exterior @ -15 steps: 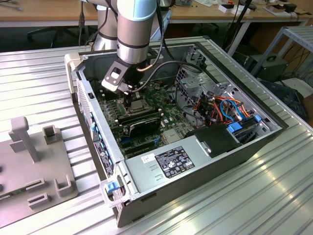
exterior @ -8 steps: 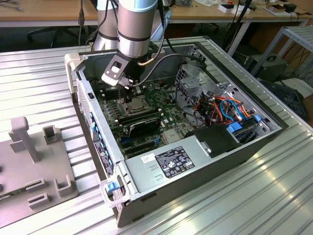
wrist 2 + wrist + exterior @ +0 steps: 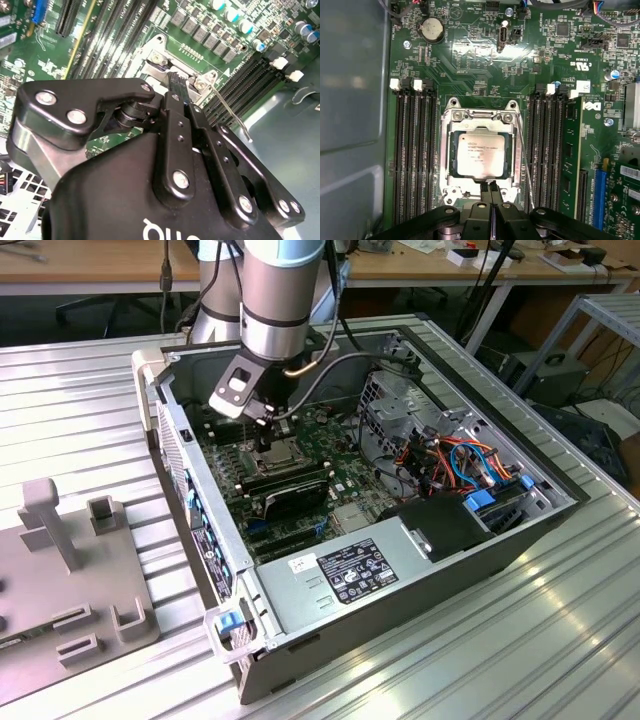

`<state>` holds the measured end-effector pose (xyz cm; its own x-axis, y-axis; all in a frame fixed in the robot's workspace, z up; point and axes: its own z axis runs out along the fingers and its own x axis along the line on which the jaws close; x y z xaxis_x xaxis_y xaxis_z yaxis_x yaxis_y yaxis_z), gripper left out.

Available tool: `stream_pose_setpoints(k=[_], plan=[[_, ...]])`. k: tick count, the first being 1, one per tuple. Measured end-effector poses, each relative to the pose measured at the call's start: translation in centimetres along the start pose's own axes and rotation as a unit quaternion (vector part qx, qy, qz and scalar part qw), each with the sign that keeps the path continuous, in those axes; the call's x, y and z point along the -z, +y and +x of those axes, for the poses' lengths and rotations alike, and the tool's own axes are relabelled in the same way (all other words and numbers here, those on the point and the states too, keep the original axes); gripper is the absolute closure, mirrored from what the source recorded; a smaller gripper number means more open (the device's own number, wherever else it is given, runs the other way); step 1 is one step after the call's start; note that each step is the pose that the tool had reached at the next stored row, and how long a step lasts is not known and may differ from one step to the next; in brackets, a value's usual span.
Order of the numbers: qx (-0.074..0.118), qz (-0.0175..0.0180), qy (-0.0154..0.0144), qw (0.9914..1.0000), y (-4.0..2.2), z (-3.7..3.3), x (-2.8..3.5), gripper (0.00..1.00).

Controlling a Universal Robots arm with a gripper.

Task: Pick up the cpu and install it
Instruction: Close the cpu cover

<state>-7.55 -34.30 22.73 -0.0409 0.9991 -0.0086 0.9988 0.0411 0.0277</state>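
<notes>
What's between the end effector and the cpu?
In the first wrist view, just the socket frame's metal edge separates the end effector from the cpu.

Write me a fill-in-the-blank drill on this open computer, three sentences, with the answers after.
1. The cpu lies in the metal-framed ____ on the green motherboard.
2. The gripper hangs at the cpu's edge with its fingertips pressed ____, holding nothing.
3. Long memory slots run along ____ sides of the cpu.

Missing words: socket; together; both.
</notes>
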Motion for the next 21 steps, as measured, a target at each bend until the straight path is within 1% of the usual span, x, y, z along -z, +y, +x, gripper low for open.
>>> stream_pose_setpoints(k=[2,5,7,8,10,11,12,13,15,16,17,21], plan=[[-0.003,0.0,-0.0001,0.99999,0.0,-0.09,0.0,0.89],[-0.018,0.0001,-0.0005,0.99983,-0.01,-0.15,0.0,0.89],[-0.031,0.0003,-0.0009,0.99951,-0.01,-0.16,0.0,0.89],[-0.043,0.0004,-0.0013,0.99907,-0.01,-0.16,0.0,0.89],[-0.055,0.0005,-0.0016,0.99849,0.0,-0.16,-0.01,0.89],[-0.057,0.0004,-0.0015,0.99838,0.07,-0.16,-0.02,0.89],[-0.056,0.0005,-0.0015,0.99842,0.22,-0.16,-0.02,0.89],[-0.051,0.0004,-0.0015,0.99868,0.41,-0.18,-0.04,0.89],[-0.038,0.0003,-0.0011,0.99929,0.55,-0.18,-0.05,0.89],[-0.022,0.0002,-0.0006,0.99976,0.66,-0.18,-0.07,0.89],[-0.017,0.0001,-0.0005,0.99985,0.66,-0.18,-0.07,0.89],[-0.016,0.0002,-0.0005,0.99988,0.67,-0.18,-0.07,0.89]])
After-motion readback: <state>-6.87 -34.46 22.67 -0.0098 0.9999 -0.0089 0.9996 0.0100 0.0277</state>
